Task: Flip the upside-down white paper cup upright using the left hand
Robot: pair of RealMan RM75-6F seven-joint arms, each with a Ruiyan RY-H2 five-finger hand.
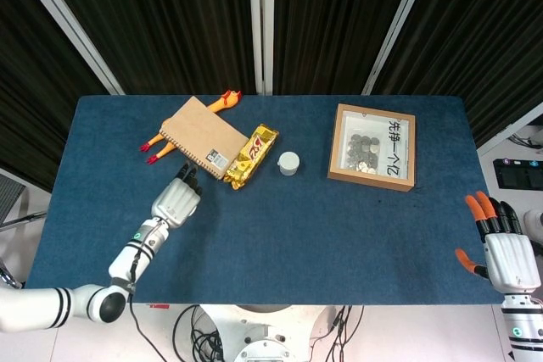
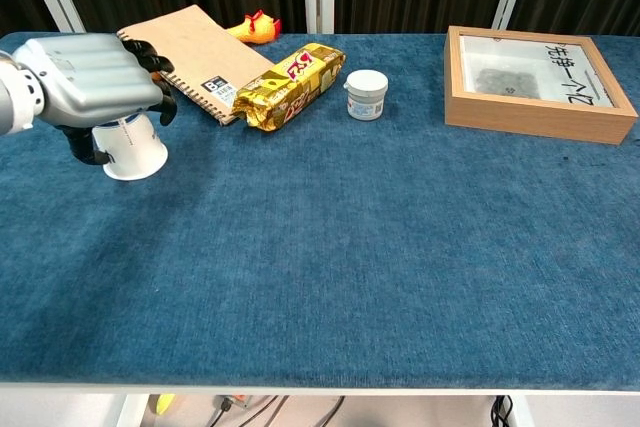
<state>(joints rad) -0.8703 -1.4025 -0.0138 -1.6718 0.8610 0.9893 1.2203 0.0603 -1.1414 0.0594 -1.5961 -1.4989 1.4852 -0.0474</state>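
Observation:
The white paper cup (image 2: 135, 152) stands upside down on the blue table at the middle left, with only its lower part showing in the chest view. My left hand (image 2: 90, 82) sits over its top, fingers curled down the far side and thumb (image 2: 85, 147) against the near side, not yet gripping it. From the head view the left hand (image 1: 176, 201) hides the cup entirely. My right hand (image 1: 507, 247) hovers off the table's front right corner, fingers apart and holding nothing.
A brown notebook (image 1: 204, 135) lies just behind the cup, on a rubber chicken (image 1: 222, 101). A gold snack pack (image 1: 252, 156) and a small white jar (image 1: 289, 163) sit mid-table. A wooden box (image 1: 372, 177) with coins is at the right.

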